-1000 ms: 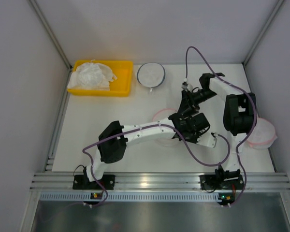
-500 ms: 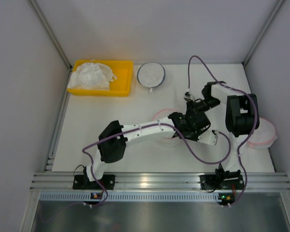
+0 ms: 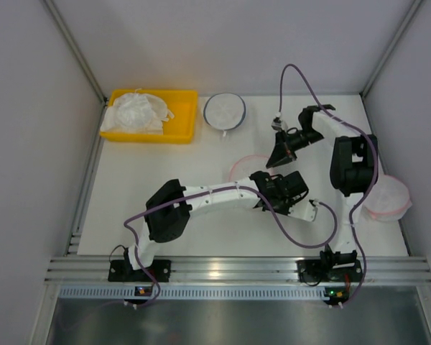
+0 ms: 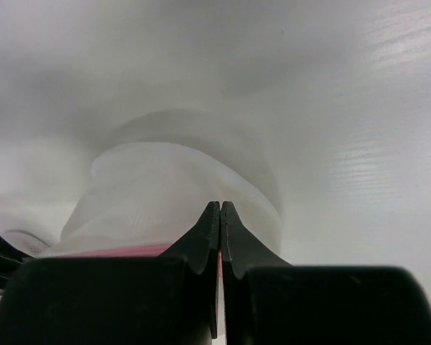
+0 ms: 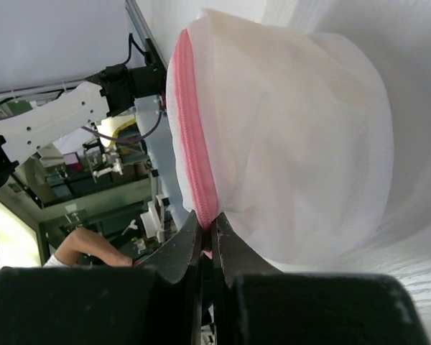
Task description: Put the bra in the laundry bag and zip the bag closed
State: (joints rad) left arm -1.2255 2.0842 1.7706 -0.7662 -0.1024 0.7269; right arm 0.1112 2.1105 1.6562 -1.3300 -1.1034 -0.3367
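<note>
The laundry bag (image 5: 294, 144), white mesh with a pink rim, bulges at the middle of the table (image 3: 243, 167) under both arms. What is inside it I cannot make out. In the right wrist view my right gripper (image 5: 208, 219) is shut on the bag's pink zip. My left gripper (image 4: 220, 205) is shut too, with a strip of pink rim between its fingers and the bag (image 4: 165, 187) rising just beyond them. White soft fabric with thin straps, the bra (image 3: 136, 111), lies heaped in a tray at the back left.
The yellow tray (image 3: 187, 122) stands at the back left. A round white bag with a dark rim (image 3: 224, 110) lies beside it. Another pink-rimmed round bag (image 3: 389, 198) sits at the right edge, behind the right arm.
My right gripper has gone from open to shut on the pink zip and then drawn back a little toward the far side. The left gripper stayed shut at the bag.
</note>
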